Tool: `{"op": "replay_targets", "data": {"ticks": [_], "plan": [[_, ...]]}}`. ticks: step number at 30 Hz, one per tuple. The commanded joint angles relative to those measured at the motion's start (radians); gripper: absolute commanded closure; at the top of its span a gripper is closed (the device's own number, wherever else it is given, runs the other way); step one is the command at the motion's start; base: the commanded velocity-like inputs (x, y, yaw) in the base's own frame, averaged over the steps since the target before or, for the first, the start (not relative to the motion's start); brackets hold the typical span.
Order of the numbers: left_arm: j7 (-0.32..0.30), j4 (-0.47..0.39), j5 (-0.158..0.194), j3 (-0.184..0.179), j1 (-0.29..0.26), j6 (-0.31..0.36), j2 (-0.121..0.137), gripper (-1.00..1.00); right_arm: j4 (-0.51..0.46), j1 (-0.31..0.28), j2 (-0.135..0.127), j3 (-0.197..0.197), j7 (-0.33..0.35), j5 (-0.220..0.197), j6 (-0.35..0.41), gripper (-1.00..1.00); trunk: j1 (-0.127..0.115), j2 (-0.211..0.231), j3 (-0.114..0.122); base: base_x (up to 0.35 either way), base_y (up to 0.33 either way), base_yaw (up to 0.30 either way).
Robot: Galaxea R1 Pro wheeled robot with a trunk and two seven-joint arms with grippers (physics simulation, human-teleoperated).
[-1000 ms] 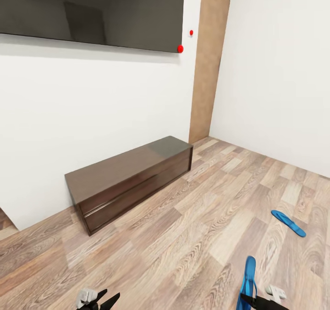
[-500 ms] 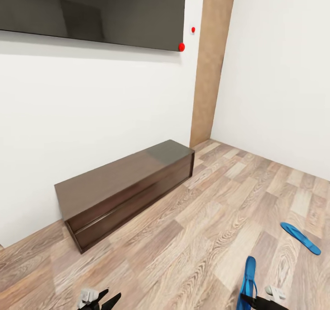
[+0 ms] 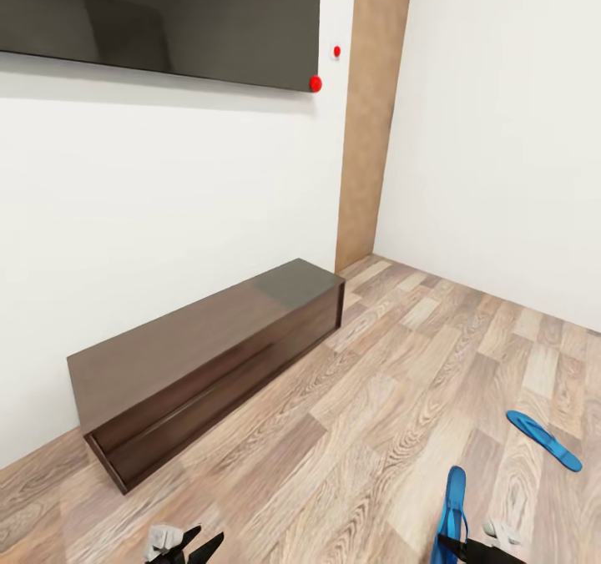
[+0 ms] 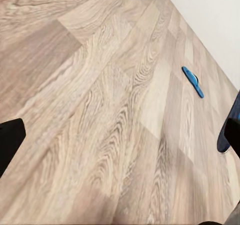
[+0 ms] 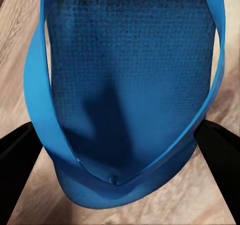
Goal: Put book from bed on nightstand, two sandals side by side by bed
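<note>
Blue flat flip-flop sandal [image 5: 125, 100] sits clamped in the right end effector [image 3: 476, 547]; the left end effector [image 3: 188, 546] is spread, empty. Carry it level to the bed, then fetch the second blue sandal [image 3: 542, 439] off the wood-plank floor [image 3: 376, 430].

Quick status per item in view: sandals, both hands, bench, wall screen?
held sandal: off the floor, gripped in the right hand, sole filling the right wrist view.
second sandal: lying flat on the wood floor, apart from the robot.
right hand: shut on the held sandal.
left hand: open, holding nothing.
bench: closed, against the wall, top bare.
wall screen: dark, off.
</note>
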Motion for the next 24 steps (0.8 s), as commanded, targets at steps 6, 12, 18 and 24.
{"op": "replay_targets", "data": {"ticks": [6, 12, 18, 24], "plan": [[-0.003, 0.002, 0.0, 0.001, -0.001, -0.003, 0.0, -1.0, 0.0, -0.001, 0.0, -0.006, 0.004, 0.0, 0.004, 1.0, 0.0, 0.0, -0.001, 0.316, 0.0, -0.001], [-0.004, 0.002, 0.0, 0.001, -0.001, -0.003, 0.0, -1.0, 0.0, 0.0, 0.0, -0.006, 0.004, -0.001, 0.004, 1.0, 0.0, 0.0, -0.001, 0.281, 0.0, 0.0], [-0.004, 0.002, 0.001, 0.001, -0.001, -0.003, 0.0, -1.0, 0.0, -0.001, 0.0, -0.006, 0.004, -0.001, 0.004, 1.0, 0.0, 0.0, -0.001, 0.044, 0.0, -0.122], [-0.004, 0.002, 0.001, 0.001, -0.001, -0.003, 0.0, -1.0, 0.0, -0.001, 0.0, -0.006, 0.004, -0.001, 0.004, 1.0, 0.0, 0.0, -0.001, 0.003, 0.0, -0.266]]}}
